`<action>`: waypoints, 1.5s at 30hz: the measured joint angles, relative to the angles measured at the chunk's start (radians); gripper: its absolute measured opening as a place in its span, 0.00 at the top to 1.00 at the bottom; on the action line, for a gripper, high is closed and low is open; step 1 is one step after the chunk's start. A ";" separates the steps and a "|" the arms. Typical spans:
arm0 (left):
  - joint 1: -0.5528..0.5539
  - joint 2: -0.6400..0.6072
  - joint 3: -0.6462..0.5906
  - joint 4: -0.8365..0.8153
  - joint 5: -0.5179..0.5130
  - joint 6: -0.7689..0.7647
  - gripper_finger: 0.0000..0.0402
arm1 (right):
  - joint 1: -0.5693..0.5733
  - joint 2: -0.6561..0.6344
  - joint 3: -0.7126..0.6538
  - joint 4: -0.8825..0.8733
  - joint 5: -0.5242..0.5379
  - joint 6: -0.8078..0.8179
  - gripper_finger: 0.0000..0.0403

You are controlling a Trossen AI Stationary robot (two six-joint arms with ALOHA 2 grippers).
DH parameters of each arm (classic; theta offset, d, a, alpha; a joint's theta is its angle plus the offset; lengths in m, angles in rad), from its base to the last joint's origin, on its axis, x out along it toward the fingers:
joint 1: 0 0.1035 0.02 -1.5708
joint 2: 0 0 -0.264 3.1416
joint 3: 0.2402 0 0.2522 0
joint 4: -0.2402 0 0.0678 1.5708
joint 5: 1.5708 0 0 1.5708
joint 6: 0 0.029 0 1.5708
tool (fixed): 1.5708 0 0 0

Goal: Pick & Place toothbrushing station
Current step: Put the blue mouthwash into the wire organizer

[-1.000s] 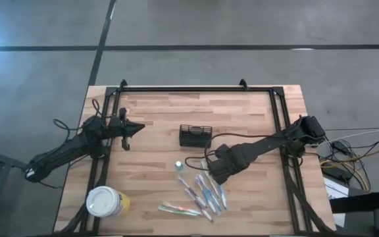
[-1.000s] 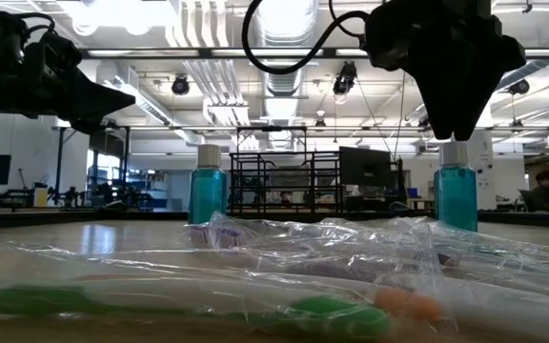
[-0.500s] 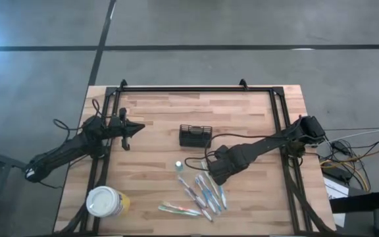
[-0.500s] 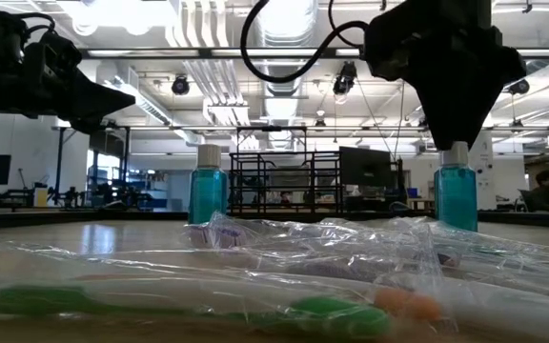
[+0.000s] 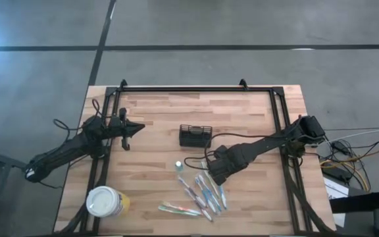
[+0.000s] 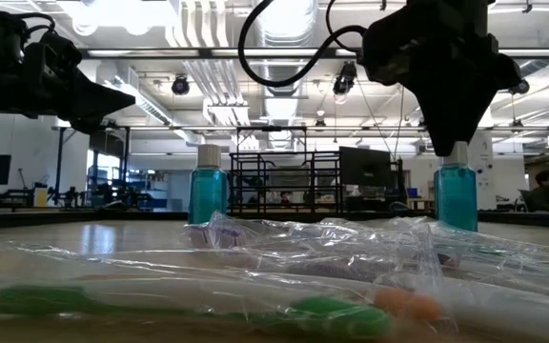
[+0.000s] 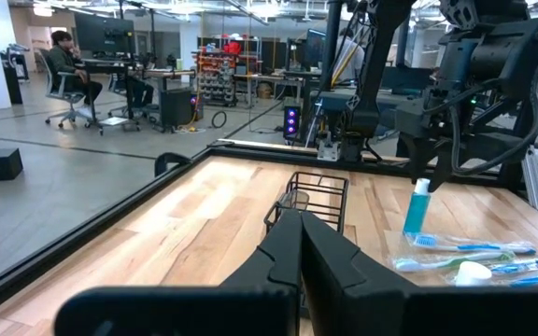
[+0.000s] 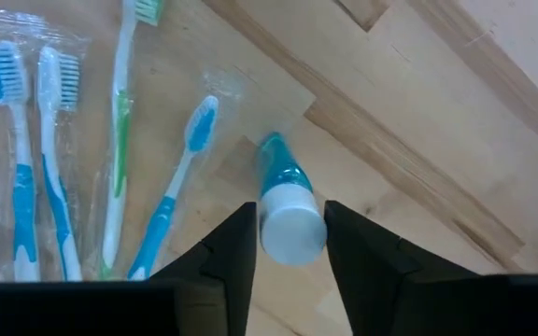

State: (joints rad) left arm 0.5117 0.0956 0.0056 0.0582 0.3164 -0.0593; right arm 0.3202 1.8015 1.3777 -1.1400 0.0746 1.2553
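Right gripper (image 8: 290, 245) straddles a bottle (image 8: 286, 201) on the wooden table (image 8: 418, 112).

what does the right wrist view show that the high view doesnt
Only the right wrist view: the right gripper straddling the white cap of a blue bottle, fingers either side with slight gaps.

Only the high view: the black wire caddy, the yellow cup, the other bottle, and the left gripper waiting, shut, near the table's left edge.

Both: wrapped toothbrushes on the wooden table.
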 joint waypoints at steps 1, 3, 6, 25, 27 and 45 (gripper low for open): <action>0.000 0.000 0.000 0.000 0.000 0.000 0.99 | 0.000 0.000 0.000 0.001 0.000 -0.003 0.73; 0.000 0.000 0.000 0.000 0.000 0.000 0.99 | 0.000 0.000 0.000 0.001 -0.005 -0.006 0.75; 0.000 0.000 0.000 0.000 0.000 0.000 0.99 | -0.001 -0.001 0.000 0.000 -0.011 -0.010 0.76; 0.000 0.000 0.000 -0.001 0.000 0.000 0.99 | -0.029 -0.028 0.092 -0.011 -0.004 -0.188 0.78; 0.000 0.000 0.000 -0.001 0.000 0.000 0.99 | -0.034 -0.033 0.113 -0.029 -0.006 -0.225 0.77; 0.000 0.006 0.000 -0.001 0.000 0.002 0.99 | -0.194 -0.136 0.311 -0.208 -0.027 -0.510 0.77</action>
State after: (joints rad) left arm 0.5116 0.1013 0.0059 0.0574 0.3161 -0.0570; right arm 0.1259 1.6655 1.6887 -1.3485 0.0478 0.7457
